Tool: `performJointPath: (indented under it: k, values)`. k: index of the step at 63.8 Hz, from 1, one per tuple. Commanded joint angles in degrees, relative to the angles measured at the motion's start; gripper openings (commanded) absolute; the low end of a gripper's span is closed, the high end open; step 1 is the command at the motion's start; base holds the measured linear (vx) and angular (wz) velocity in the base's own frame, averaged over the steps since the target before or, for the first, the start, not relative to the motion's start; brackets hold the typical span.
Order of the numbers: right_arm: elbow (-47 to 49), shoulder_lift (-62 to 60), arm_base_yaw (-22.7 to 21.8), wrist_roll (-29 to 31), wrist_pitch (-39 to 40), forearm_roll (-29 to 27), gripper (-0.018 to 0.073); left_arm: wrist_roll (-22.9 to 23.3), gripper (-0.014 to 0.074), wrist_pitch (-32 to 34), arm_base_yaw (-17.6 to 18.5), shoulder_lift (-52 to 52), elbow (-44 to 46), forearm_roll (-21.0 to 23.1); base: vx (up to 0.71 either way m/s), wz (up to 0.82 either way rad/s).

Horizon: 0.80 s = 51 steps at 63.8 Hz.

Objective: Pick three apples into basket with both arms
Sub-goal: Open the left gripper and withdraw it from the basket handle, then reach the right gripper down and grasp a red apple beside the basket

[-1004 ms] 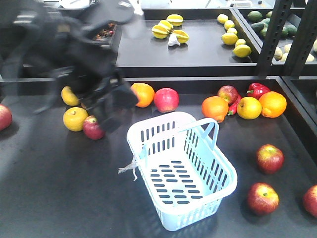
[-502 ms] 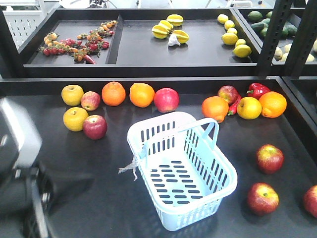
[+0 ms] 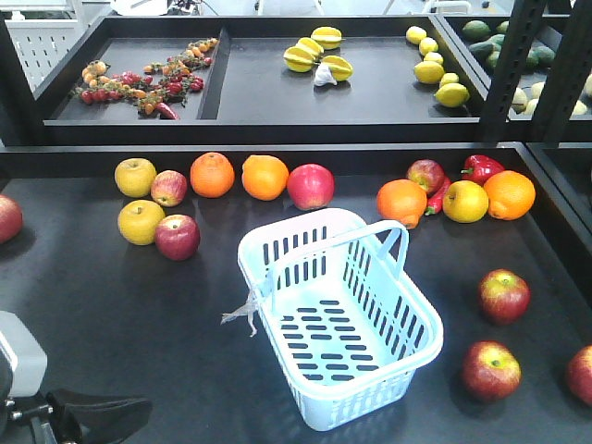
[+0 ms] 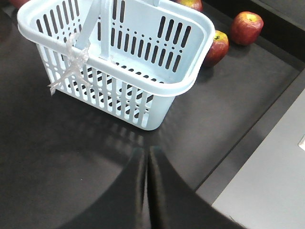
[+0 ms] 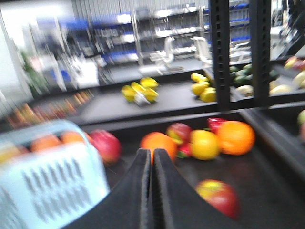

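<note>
The pale blue basket (image 3: 421, 326) stands empty in the middle of the dark table, handle up. Three dark red apples lie to its right: one (image 3: 504, 295), one (image 3: 490, 370) and one at the frame edge (image 3: 581, 374). My left gripper (image 4: 147, 151) is shut and empty, low over the table just short of the basket (image 4: 187, 82), with three apples (image 4: 247, 27) (image 4: 217, 46) beyond it. In the front view its black tip (image 3: 139, 408) shows at the bottom left corner. My right gripper (image 5: 152, 152) is shut and empty in a blurred view, with the basket (image 5: 52, 186) at its left and an apple (image 5: 217, 195) at its right.
Along the back rail lie oranges (image 3: 212, 174), yellow apples (image 3: 135, 177), more red apples (image 3: 310, 186) (image 3: 177, 237) and a red pepper (image 3: 481, 167). Another red apple (image 3: 7, 218) sits at the far left edge. A raised shelf behind holds starfruit (image 3: 314, 51) and lemons (image 3: 435, 65).
The left arm swept from the upper left, over the fruit row, down to the bottom left corner. The fruit it covered shows again. Basket and apples have not moved.
</note>
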<state>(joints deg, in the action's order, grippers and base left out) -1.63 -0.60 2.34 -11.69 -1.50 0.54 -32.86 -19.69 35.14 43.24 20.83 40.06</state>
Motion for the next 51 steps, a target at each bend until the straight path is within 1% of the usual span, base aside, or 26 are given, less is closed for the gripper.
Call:
performJointPath:
  k: [1, 7, 11, 14, 18, 22, 25, 30, 34, 41, 45, 51]
  values:
    - [-0.78, -0.59, -0.37, -5.69, 7.14, -4.78, -0.0001, 0.51, -0.0007, 2.26, 0.21, -0.22, 1.44, 1.47, 0.00, 0.00]
    - [-0.78, -0.59, -0.37, -6.96, 8.88, -7.42, -0.0001, 0.51, -0.0007, 2.26, 0.21, -0.22, 1.44, 1.47, 0.00, 0.00]
    - [-0.78, -0.59, -0.37, -9.17, 10.15, -10.05, -0.0001, 0.51, -0.0007, 2.26, 0.21, -0.22, 1.44, 1.47, 0.00, 0.00]
    - [-0.78, -0.59, -0.37, -11.98, 10.82, -12.36, -0.0001, 0.51, -0.0007, 2.26, 0.21, -0.22, 1.44, 1.47, 0.00, 0.00]
    - [-0.48, -0.59, -0.37, -13.48, 12.52, -14.40, -0.0001, 0.51, -0.0007, 2.26, 0.21, -0.22, 1.44, 1.47, 0.00, 0.00]
    - [1.56, -0.59, -0.11, -13.69, 12.27, -14.44, -0.0001, 0.51, -0.0007, 2.26, 0.21, -0.22, 1.44, 1.47, 0.00, 0.00]
    - [4.98, -0.49, -0.04, -12.63, 10.56, -13.81, -0.0001, 0.51, -0.0007, 2.26, 0.21, -0.22, 1.44, 1.47, 0.00, 0.00]
    - [11.89, 1.47, -0.04, -9.07, 3.42, -11.67, -0.0001, 0.51, -0.0007, 2.22, 0.21, -0.22, 1.44, 1.47, 0.00, 0.00]
    - [18.71, 4.94, -0.04, -5.49, -4.37, -8.86, -0.0001, 0.51, -0.0007, 2.22, 0.21, -0.22, 1.44, 1.47, 0.00, 0.00]
    - [32.06, 14.24, -0.04, 0.02, -20.78, -4.99, -0.0001, 0.51, -0.0007, 2.29, 0.21, -0.22, 1.44, 1.47, 0.00, 0.00]
    - [38.23, 20.57, -0.04, 3.38, -27.69, -3.22, -0.0001, 0.51, -0.0007, 2.29, 0.21, -0.22, 1.44, 1.47, 0.00, 0.00]
    - [44.98, 28.35, -0.04, 7.64, -34.69, -0.54, 0.0005, 0.51, -0.0007, 2.29, 0.21, -0.22, 1.44, 1.47, 0.00, 0.00]
